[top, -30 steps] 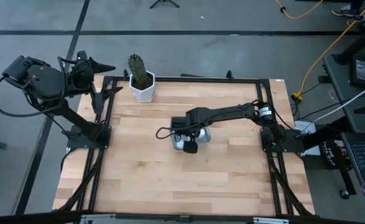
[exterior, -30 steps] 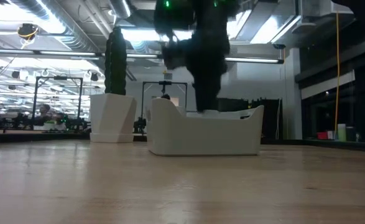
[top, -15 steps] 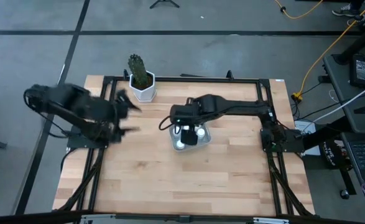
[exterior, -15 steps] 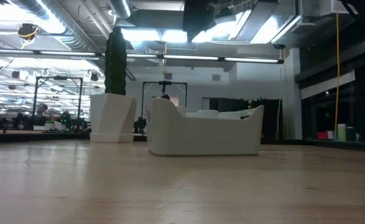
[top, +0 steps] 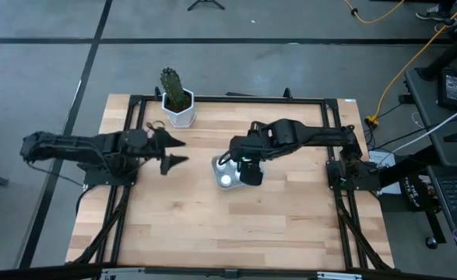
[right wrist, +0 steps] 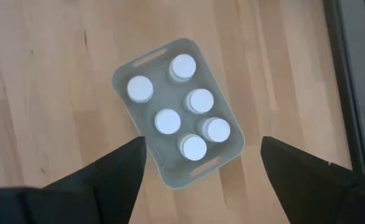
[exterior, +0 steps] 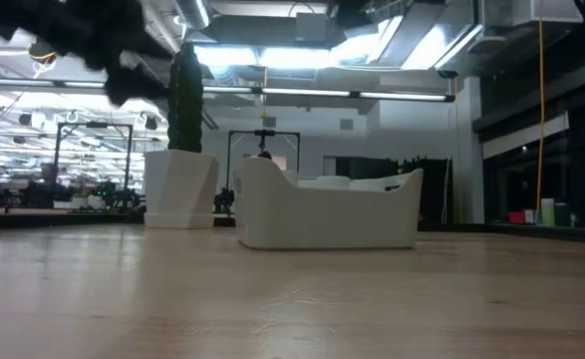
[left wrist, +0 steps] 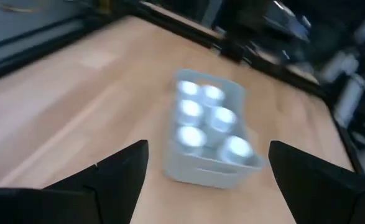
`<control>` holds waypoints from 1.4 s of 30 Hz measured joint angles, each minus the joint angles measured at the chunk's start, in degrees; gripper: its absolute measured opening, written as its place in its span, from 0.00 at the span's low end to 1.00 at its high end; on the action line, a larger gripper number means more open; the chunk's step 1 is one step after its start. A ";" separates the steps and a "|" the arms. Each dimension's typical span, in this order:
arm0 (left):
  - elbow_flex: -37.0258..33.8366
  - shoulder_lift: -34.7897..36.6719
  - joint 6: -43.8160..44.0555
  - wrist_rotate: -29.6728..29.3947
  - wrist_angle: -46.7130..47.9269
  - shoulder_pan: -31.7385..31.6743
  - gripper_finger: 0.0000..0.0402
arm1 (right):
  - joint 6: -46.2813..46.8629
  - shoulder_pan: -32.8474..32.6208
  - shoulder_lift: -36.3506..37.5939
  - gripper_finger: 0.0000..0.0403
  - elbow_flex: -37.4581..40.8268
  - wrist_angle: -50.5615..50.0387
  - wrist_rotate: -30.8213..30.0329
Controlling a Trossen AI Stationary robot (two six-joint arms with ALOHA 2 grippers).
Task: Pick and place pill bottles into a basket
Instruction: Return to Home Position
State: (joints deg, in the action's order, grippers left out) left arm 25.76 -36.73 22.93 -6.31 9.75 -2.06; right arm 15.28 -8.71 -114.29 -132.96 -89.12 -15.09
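Right gripper [top: 247, 166]: fingers spread wide, holding nothing, touching nothing. It hung directly above the basket [right wrist: 154, 144], looking straight down into it. The right arm reached in from its base at the table's right edge, folded at the elbow.

Left gripper [top: 174, 152]: likewise spread wide and empty. The left arm was folded back, its elbow out past the left edge, its fingers pointing toward the basket and well apart from it.

Basket sat near mid-table [top: 212, 233], clear of every edge. All six pill bottles [right wrist: 168, 121] stood upright inside it, caps up, packed in two rough rows. Bare wood lay all round the basket. The cactus pot [top: 178, 111] stood at the far edge, beyond the left gripper.
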 joint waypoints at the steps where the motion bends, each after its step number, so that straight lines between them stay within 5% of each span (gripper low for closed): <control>1: -2.19 2.94 1.35 -0.94 -0.33 -1.06 0.81 | 0.75 -0.42 0.05 0.78 -0.07 0.05 -0.80; 8: -11.42 21.19 3.68 0.19 -0.38 -2.27 0.79 | 2.65 -2.10 0.07 0.78 -0.04 -0.90 -3.33; 13: -15.35 29.21 7.95 -14.98 6.41 -2.11 0.79 | 2.72 -2.06 0.07 0.78 -0.02 -0.69 -3.35; 16: -18.00 34.32 8.75 -17.61 6.12 -1.48 0.79 | 3.80 -2.07 0.07 0.78 -0.02 -0.34 -3.37; 22: -22.77 36.44 1.97 -9.45 -5.74 1.84 0.80 | 6.26 -2.26 0.07 0.78 -0.02 -0.73 -3.37; 27: -22.91 33.30 -11.86 -10.42 -5.91 2.67 0.80 | 7.27 -2.45 0.05 0.78 0.02 -0.80 -3.40; 31: -23.47 32.04 -8.12 -7.78 -7.74 2.76 0.80 | 7.42 -2.45 0.05 0.78 0.02 -0.59 -3.39; 35: -25.27 34.18 -19.19 10.90 -11.33 3.13 0.80 | 7.47 -2.45 0.05 0.78 0.02 -0.25 -3.39; 42: -25.29 36.72 -20.65 11.39 -11.43 2.33 0.80 | 8.51 -2.56 0.05 0.78 0.02 -0.36 -3.39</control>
State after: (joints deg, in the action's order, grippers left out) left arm 0.47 -0.02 2.28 5.08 -1.68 0.26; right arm 23.79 -11.27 -114.24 -132.94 -89.48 -18.48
